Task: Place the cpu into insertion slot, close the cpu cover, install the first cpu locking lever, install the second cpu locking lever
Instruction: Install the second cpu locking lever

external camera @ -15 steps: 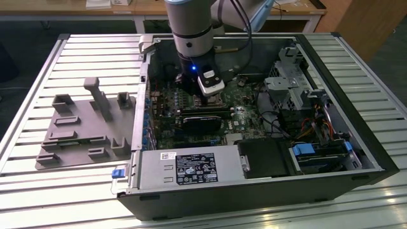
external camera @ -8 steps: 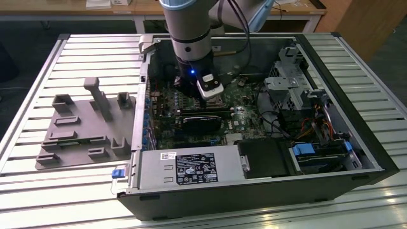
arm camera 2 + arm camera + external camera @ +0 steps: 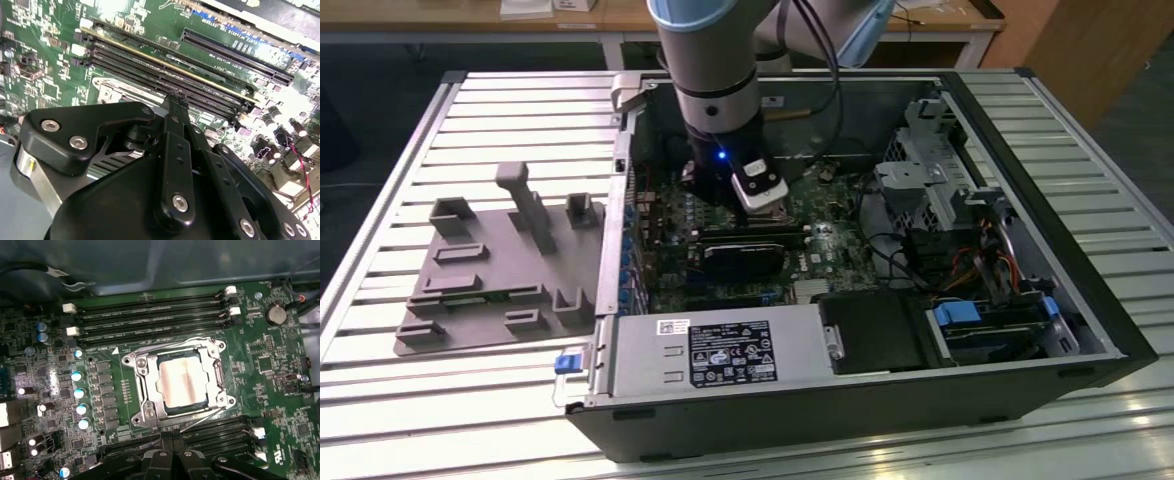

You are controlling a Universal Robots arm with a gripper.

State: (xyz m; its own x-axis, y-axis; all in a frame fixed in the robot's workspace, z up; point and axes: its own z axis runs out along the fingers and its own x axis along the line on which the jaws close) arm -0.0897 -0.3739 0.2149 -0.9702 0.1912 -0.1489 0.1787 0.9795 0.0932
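Pincer (image 3: 167, 442) closed and empty, poised just beside the socket; chip (image 3: 182, 382) seated, cover (image 3: 145, 390) down. Probable step: locking levers, demanding precise hooking.

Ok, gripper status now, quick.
Gripper: shut, fingers together and holding nothing, poised beside the cpu cover, which lies closed around the cpu.

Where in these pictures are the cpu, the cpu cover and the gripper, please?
cpu (image 3: 182, 382): first wrist view, middle of its silvery top face.
cpu cover (image 3: 141, 371): first wrist view, one side bar of the metal frame around the chip.
gripper (image 3: 175, 100): second wrist view, at the black fingertips above the memory slots.
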